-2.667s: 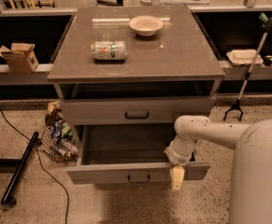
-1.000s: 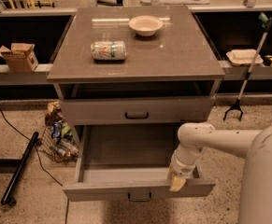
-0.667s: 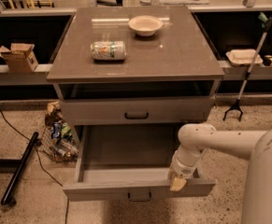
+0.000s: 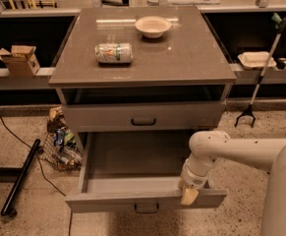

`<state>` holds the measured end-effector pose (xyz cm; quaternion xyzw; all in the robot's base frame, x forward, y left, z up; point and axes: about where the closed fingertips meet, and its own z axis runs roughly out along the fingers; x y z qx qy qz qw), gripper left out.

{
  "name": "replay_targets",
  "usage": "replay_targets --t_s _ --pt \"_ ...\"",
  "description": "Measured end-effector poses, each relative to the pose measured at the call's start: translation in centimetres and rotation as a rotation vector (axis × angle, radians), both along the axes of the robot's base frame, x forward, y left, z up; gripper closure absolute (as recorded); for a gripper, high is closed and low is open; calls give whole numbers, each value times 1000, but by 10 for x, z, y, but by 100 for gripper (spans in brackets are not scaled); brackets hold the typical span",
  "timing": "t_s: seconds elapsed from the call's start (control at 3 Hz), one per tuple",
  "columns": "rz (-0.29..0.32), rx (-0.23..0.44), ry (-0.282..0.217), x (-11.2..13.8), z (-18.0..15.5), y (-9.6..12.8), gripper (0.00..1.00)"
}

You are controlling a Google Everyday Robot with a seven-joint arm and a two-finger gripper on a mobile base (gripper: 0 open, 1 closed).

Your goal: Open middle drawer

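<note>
The middle drawer (image 4: 132, 193) is a wide grey drawer with a small dark loop handle (image 4: 146, 208). It stands pulled far out of the cabinet toward me, and its inside shows empty. My gripper (image 4: 188, 194) hangs from the white arm (image 4: 216, 149) and rests on the top of the drawer's front panel, toward its right end. The grey drawer above it (image 4: 143, 116) is closed, with its own dark handle (image 4: 143, 122). Any drawer below the open one is hidden by it.
On the cabinet top (image 4: 191, 58) lie a can on its side (image 4: 113, 52) and a white bowl (image 4: 153, 26). A bag of litter (image 4: 59, 141) and a black pole (image 4: 20, 176) lie on the floor at left. A grabber tool (image 4: 260, 77) leans at right.
The drawer has come further out toward me since the earliest frame, and my gripper has moved with its front panel. Over the last second almost nothing has moved.
</note>
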<state>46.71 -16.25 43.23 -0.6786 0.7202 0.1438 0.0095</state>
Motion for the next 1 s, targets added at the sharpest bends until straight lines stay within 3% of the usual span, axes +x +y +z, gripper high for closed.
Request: replay_targets --t_s 0.33,0.67,1.0 --pt "-33 -18 -46 -8 35 -13 0" --pt "-88 -45 -122 -18 98 -37 0" --pt "-108 -47 -168 -21 138 -51 0"
